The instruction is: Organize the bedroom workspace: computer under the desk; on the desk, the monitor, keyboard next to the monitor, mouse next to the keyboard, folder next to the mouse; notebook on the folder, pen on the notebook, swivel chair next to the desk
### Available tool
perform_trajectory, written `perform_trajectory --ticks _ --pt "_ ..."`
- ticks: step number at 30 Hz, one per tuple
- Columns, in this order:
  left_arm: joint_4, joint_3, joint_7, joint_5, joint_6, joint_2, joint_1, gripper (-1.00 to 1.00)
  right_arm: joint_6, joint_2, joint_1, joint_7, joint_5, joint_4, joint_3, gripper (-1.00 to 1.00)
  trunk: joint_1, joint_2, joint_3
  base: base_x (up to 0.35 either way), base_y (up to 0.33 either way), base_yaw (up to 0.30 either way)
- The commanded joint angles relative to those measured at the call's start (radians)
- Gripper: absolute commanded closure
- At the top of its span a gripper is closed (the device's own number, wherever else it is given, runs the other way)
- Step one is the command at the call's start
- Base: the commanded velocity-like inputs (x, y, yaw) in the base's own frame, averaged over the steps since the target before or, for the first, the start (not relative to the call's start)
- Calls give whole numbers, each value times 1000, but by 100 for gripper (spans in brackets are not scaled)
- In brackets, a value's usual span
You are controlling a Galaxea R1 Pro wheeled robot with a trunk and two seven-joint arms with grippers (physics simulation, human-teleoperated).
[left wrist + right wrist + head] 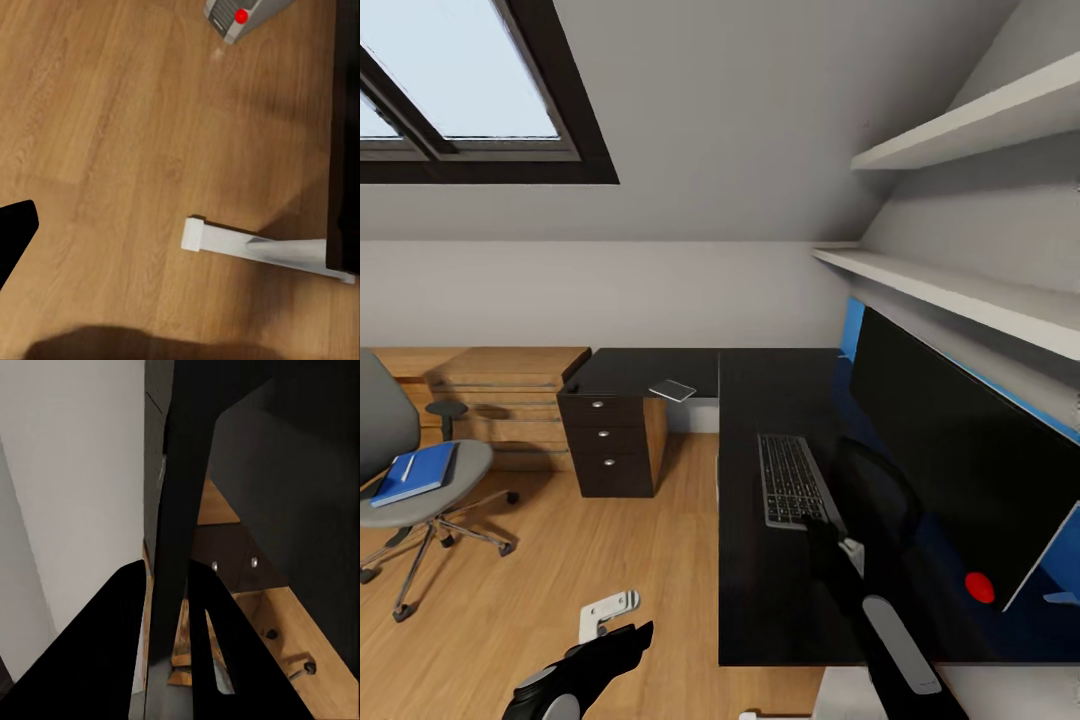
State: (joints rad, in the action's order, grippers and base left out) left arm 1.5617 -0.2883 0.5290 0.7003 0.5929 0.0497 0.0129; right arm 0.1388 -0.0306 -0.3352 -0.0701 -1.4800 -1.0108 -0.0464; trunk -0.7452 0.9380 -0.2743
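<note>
The long black L-shaped table [780,590] is seen along the right wall in the head view, its three-drawer black unit with round silver knobs [610,440] standing at the far corner. On the table stands the large flat monitor with a black front [950,440], turned edge-on along the wall, a small red light at its near lower corner. Just beside the monitor, on the side facing the room, lies the slim keyboard with black keys in a dark grey frame [792,478]. A thin flat grey notebook [673,390] lies on the far wing of the table.

The grey upholstered swivel chair with a chrome star base [415,500] stands well apart from the table on the wooden floor [610,540]. The bright blue flat folder [415,473] lies on its seat, with a thin white pen [407,468] on top of it.

The right gripper [166,585] is seen in the right wrist view with its jaws clenched around the thin edge of the keyboard. The left gripper [622,640] hangs low over the floor; whether its jaws are released or clenched cannot be told. In the left wrist view, the small silver-grey tower computer with a red light [238,15] stands on the floor near the table's edge.
</note>
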Motion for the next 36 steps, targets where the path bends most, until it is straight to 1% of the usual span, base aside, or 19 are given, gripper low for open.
perform_trajectory --ticks 1,9,14,17,21,25,28,32,36 --pt "1 -2 10 10 1 1 1 -100 2 0 -2 -5 -11 19 0 100 0 1 -1 -9 -37 0" --pt "1 -2 10 11 1 1 1 -100 2 0 -2 -4 -11 24 0 100 0 1 -1 -2 -46 0" --pt "1 3 10 12 1 1 1 -100 2 0 -2 14 -11 26 0 100 0 1 -1 11 -18 0" --pt "-2 6 9 13 1 1 1 -100 2 0 -2 16 -11 26 0 100 0 1 -1 174 -2 0" --pt "-17 32 9 10 0 1 1 -100 2 0 -2 16 -11 27 0 100 0 1 -1 130 0 0" --pt "-19 39 8 13 1 1 1 -100 2 0 -2 16 -11 28 0 100 0 1 -1 158 0 0" --pt "-20 42 9 11 1 1 1 -100 1 0 -5 16 -11 42 0 100 0 1 -1 88 -40 0" --pt "-21 43 8 13 1 1 1 -100 1 0 -24 16 -11 77 0 100 0 1 -1 135 -101 0" --pt "-21 43 8 13 1 1 1 -100 1 0 -28 16 -11 84 0 100 0 1 -1 37 -38 0"
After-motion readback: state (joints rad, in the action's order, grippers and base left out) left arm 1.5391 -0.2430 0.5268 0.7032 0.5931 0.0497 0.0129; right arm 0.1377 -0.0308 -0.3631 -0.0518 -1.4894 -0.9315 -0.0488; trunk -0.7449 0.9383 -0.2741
